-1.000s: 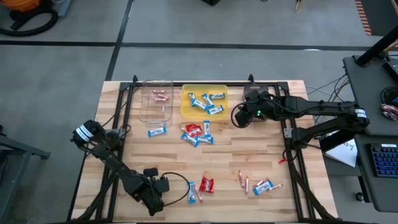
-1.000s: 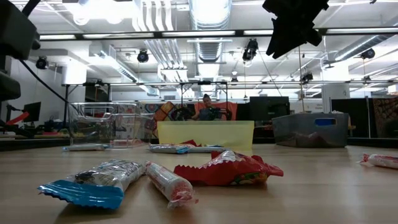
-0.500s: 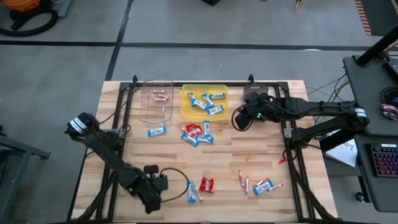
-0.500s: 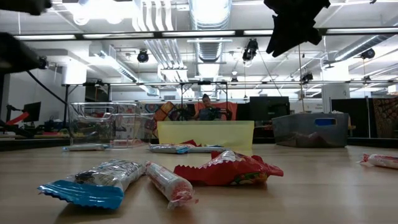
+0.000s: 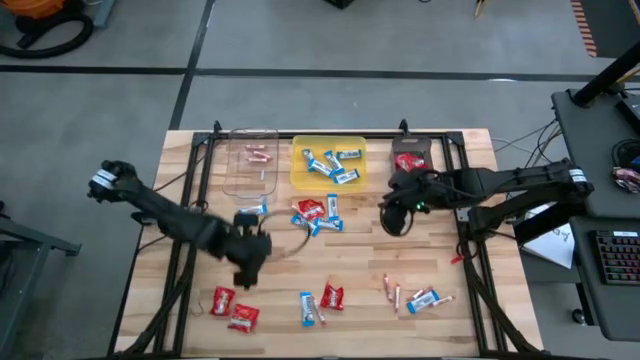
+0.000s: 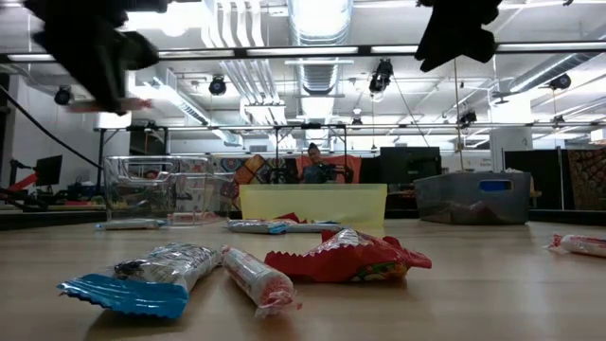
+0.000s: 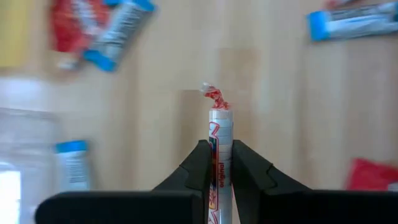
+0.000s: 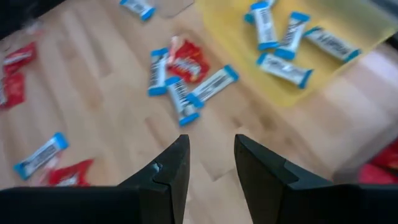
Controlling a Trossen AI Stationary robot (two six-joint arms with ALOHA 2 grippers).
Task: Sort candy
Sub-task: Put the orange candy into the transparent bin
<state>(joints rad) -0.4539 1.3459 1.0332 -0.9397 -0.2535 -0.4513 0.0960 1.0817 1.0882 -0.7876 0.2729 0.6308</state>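
Wooden table [image 5: 360, 270] carries three trays along its far edge: clear tray [image 5: 250, 160] toward the far left, yellow tray [image 5: 328, 163] at the middle, dark tray [image 5: 410, 160] toward the far right.

Left arm reaches across the left half of the table. Left gripper [image 7: 219, 163] is raised above the wood, fingers clamped on one thin pinkish stick [image 7: 218, 127] that juts out past the fingertips.

Right arm reaches in from the right edge. Right gripper [image 8: 210, 155] hangs above the table just in front of the dark tray, fingers apart, nothing between them.

Candy:
- blue-and-white bars [image 5: 330, 165] in the yellow tray
- pinkish sticks [image 5: 259, 154] in the clear tray
- red packet [image 5: 409, 160] in the dark tray
- mixed cluster [image 5: 315, 214] of bars, one red packet and a stick at table centre
- two red packets [image 5: 232, 309] near the front left corner
- sticks and a bar [image 5: 412, 296] near the front right
- single bar [image 5: 252, 212] just in front of the clear tray
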